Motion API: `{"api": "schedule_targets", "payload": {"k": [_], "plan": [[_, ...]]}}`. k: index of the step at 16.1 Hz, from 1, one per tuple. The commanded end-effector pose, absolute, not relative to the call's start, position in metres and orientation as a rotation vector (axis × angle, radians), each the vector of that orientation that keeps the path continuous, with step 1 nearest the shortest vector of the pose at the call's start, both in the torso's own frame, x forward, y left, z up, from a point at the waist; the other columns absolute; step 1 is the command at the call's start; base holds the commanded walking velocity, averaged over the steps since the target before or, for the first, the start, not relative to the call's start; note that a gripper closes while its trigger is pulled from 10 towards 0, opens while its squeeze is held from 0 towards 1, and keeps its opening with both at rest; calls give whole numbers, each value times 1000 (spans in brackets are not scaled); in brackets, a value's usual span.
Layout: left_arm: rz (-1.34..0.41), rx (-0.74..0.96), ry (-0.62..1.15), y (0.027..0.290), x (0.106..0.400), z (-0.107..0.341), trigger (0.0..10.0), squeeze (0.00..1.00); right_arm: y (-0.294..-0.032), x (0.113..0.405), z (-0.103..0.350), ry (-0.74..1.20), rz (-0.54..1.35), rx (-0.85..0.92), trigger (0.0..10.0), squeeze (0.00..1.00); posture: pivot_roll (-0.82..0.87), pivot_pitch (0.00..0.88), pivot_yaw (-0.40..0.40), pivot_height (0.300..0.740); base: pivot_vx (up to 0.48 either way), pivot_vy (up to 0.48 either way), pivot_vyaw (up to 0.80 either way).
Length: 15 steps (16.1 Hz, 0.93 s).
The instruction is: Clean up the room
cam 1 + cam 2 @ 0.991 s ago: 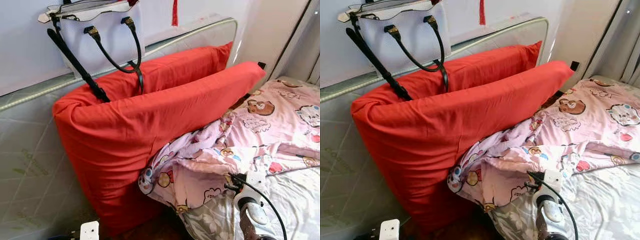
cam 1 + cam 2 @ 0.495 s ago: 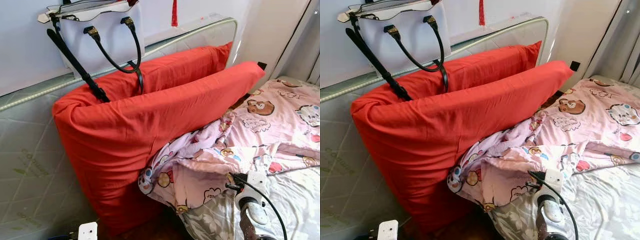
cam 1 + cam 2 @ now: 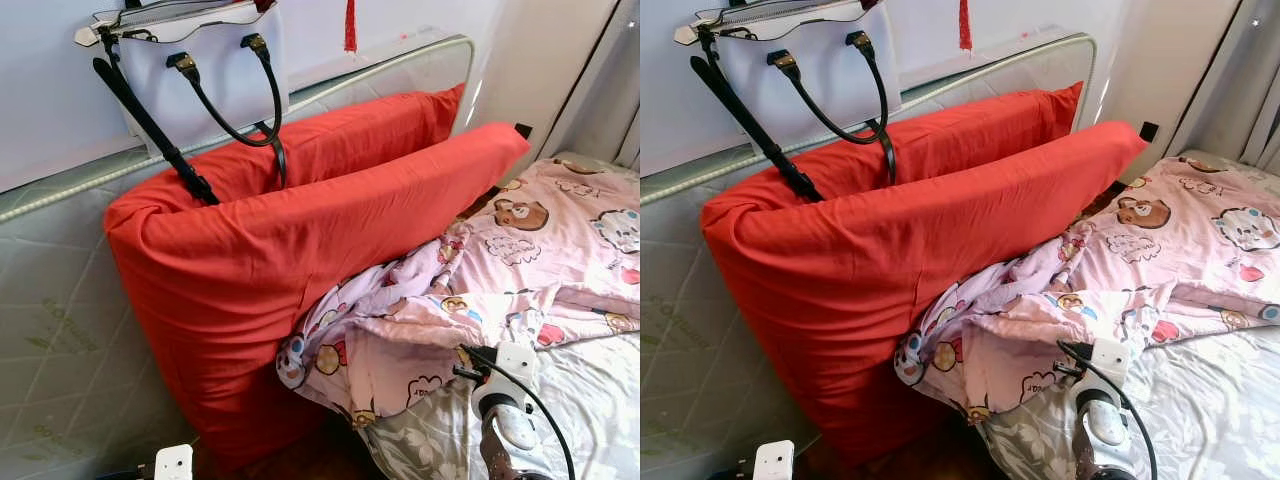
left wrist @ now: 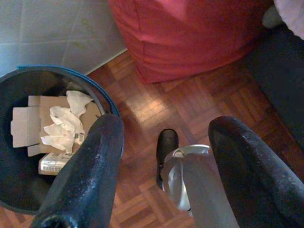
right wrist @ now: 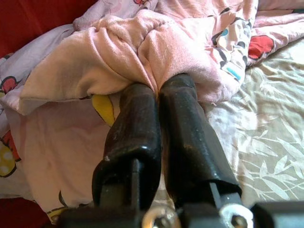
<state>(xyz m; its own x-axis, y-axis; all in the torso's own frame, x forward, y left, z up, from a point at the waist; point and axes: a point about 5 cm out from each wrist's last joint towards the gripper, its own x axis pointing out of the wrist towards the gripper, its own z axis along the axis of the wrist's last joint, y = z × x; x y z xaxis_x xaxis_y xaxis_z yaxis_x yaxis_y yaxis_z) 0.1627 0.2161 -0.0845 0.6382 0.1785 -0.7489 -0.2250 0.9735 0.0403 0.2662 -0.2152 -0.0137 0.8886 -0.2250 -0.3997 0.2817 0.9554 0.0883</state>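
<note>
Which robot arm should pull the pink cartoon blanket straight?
Probably the right. The right gripper is already shut on a fold of the pink cartoon blanket; the left gripper hangs open over the wooden floor.

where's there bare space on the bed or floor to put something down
Free: the grey leaf-print sheet below the pink cartoon blanket, and the wood floor between the red cushion and the bin. Crowded: the bed's head end, where the right end effector pinches bunched blanket.
</note>
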Motion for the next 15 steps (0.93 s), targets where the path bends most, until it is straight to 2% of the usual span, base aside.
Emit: {"api": "schedule_targets", "payload": {"k": [1, 15], "plan": [[236, -49, 884, 220, 155, -87, 10000, 0, -214, 268, -11, 380, -272, 152, 10000, 0, -28, 0, 13, 740, 0, 0, 0], [224, -54, 850, 214, 164, -85, 10000, 0, -219, 268, -11, 378, -281, 143, 10000, 0, -27, 0, 7, 740, -234, 0, 0]]}}
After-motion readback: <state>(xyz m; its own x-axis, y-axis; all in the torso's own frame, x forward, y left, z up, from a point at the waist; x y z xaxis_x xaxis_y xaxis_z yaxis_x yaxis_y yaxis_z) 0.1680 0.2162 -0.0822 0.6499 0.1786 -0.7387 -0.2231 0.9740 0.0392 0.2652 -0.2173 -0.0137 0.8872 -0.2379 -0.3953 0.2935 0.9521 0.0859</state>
